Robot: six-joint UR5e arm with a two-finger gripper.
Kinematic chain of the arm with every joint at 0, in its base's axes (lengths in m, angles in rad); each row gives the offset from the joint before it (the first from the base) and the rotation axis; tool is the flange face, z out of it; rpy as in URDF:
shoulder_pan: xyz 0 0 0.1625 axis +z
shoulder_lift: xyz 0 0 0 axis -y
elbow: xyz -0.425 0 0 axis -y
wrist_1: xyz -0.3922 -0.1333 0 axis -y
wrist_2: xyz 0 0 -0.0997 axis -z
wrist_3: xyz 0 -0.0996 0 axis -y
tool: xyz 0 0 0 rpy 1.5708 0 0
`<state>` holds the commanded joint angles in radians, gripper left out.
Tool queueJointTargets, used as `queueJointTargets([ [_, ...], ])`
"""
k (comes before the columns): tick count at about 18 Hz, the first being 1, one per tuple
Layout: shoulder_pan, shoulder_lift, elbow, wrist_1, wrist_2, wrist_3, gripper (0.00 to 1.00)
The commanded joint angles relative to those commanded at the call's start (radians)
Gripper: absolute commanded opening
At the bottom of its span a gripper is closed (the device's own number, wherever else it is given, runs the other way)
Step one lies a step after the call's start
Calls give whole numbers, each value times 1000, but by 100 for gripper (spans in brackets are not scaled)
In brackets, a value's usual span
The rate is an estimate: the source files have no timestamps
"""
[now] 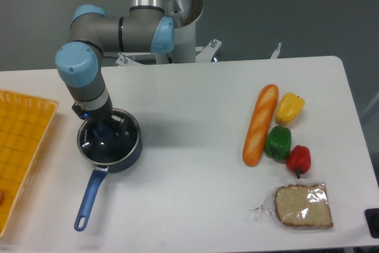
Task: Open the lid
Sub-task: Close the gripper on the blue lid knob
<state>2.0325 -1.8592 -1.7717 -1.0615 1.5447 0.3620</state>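
Note:
A dark blue saucepan [90,197] with a long blue handle stands at the table's left. The lid [125,137], a glass disc with a thin metal rim, lies flat on it. Its blue knob [106,135] shows between my dark fingers. My gripper [105,133] reaches straight down onto the centre of the lid, with a finger on either side of the knob. The wrist hides much of the fingers, so I cannot tell whether they press on the knob.
A yellow-orange tray [23,146] lies at the left edge. At the right are a baguette [259,124], a yellow pepper [289,108], a green pepper [278,142], a red pepper [298,159] and bagged bread [301,205]. The arm's base [177,22] stands at the back.

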Motion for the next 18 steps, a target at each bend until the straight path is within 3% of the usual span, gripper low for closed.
queueJointTargets([
  [11,8,6,38,-15,2,0,45],
  [15,15,9,77,-99,-6,12,45],
  [18,21,11,83,-109,-5,12,45],
])
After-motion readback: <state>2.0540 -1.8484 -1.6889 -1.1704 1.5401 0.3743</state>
